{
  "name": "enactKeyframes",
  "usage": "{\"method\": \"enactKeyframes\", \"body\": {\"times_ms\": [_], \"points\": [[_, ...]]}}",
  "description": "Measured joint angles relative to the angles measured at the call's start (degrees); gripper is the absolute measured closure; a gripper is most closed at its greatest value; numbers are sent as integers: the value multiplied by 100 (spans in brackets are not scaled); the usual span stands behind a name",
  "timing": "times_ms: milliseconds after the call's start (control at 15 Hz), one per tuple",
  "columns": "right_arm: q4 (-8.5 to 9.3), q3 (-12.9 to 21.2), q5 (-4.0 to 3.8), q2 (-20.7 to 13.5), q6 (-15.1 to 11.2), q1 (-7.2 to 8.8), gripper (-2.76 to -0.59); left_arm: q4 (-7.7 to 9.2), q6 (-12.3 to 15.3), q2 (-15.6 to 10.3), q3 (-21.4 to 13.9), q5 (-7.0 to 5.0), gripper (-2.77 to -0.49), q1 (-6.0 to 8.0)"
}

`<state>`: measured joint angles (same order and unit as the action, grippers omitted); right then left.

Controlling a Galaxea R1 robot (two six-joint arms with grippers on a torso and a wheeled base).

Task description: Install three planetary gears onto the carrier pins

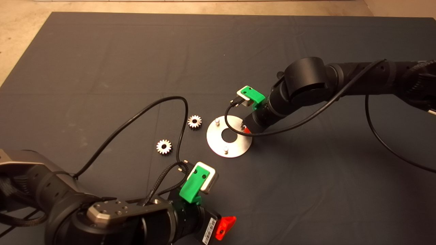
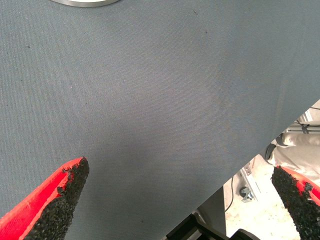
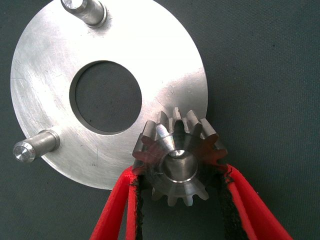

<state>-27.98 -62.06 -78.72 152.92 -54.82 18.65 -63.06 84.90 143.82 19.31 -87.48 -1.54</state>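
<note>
Right end effector: fingers closed on one planetary gear, pads pressing its toothed flanks, gear held over the right edge of the carrier disc; the third pin's tip appears to show through the gear's bore, so the gear looks at least partly on it. Risk: if bore and pin are slightly off-axis, the gear may jam or tilt on the stud; an uneven release could lift it off again or nudge the loose disc across the counter. Two other carrier pins: bare, upright. Remaining two planetary gears: flat on the counter, just beside the disc, apart from each other. Left end effector: fingers wide apart, holding nothing, waiting above the counter's near edge.
</note>
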Motion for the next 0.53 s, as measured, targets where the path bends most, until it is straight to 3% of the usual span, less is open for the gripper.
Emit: {"method": "enactKeyframes", "body": {"times_ms": [533], "points": [[65, -39, -13, 11, 339, -65, -81, -2, 0, 0, 0, 0, -264, 0]]}}
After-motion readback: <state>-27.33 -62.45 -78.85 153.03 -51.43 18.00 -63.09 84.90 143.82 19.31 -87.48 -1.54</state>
